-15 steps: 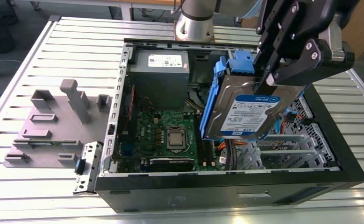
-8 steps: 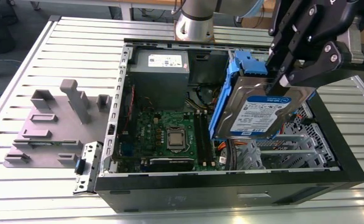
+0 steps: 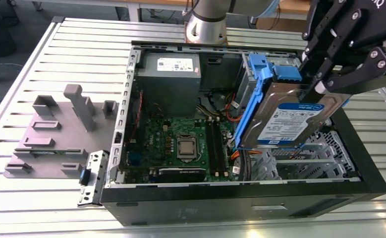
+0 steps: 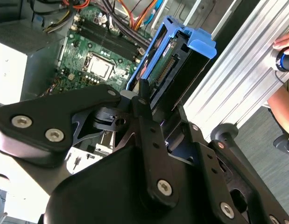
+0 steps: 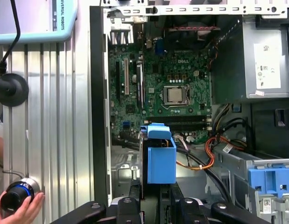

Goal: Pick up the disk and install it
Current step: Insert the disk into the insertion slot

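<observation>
Ribbed aluminium tabletop (image 3: 80,44), slats running left to right in the exterior view.

Exterior view's left: grey plastic fixture with upright posts (image 3: 54,134), lying flat, a thin green memory module in its slots.

Centre: open black computer case (image 3: 246,198), side panel off. Grey power-supply box with a white label (image 3: 169,74) at its far end; green motherboard (image 3: 179,144) nearer, on the case floor.

Exterior view's right: the disk (image 3: 292,121), a flat silver hard drive with a blue-and-white label in a blue plastic carrier. It hangs tilted above the case's right side, clear of the metal cage below. Black end effector (image 3: 321,89) is clamped on its upper end, fingers pressed against both broad faces. A second blue plastic carrier (image 5: 270,179) sits in its bay in the first wrist view.

Handling, as a judgement: dense and rigid, heavy for its size. The metal faces look smooth, so it could slip. It is shock-sensitive, and the connector edge is exposed. The carrier rails probably flex. Best hold is on the metal body, across the flat faces, not on the plastic handle.
</observation>
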`<state>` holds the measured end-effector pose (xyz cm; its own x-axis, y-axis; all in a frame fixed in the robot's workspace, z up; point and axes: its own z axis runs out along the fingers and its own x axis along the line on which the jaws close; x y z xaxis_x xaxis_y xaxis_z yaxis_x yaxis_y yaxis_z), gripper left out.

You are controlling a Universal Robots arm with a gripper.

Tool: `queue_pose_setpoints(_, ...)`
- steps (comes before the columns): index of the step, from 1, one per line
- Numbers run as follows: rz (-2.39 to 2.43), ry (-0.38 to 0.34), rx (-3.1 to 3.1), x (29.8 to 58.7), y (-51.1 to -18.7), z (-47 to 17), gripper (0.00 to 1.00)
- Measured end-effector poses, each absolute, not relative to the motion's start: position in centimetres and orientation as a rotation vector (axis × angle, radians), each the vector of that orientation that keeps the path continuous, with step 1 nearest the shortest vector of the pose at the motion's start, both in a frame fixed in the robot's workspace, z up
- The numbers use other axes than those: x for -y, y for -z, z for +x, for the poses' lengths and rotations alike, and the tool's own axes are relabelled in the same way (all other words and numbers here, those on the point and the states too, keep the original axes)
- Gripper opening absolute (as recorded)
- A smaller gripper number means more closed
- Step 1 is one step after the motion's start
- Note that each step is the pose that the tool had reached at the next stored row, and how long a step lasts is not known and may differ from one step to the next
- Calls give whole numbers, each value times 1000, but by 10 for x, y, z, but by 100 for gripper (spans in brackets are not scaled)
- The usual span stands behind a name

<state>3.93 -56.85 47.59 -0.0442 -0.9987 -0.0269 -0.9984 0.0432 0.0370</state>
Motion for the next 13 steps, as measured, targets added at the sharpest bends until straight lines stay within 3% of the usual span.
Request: queue_pose_setpoints(13, 2163, 81, 2259, 568, -472, 79, 35)
